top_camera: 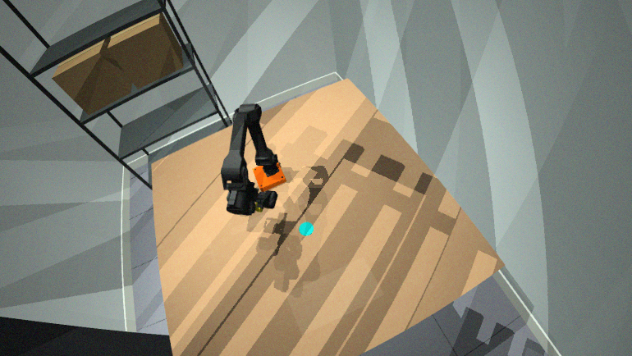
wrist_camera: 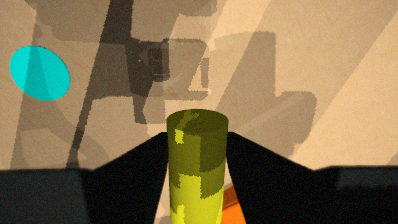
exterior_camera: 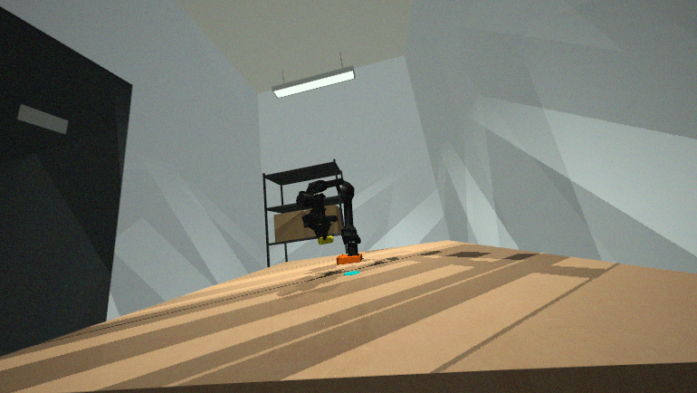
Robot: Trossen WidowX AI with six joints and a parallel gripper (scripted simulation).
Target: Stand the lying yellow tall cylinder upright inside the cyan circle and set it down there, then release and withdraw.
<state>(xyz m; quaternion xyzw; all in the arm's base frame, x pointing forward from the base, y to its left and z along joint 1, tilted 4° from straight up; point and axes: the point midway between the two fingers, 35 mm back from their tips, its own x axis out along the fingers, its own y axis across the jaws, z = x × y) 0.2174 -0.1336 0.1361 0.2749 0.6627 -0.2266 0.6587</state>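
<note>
Hand (wrist_camera: 198, 165) raised, clamped on yellow cylinder (wrist_camera: 196, 165).

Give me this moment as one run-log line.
gripper: shut on yellow tall cylinder | cylinder: lifted off wooden table | cyan circle: unoccupied, gripper off to its side | stage: carrying to target
</note>
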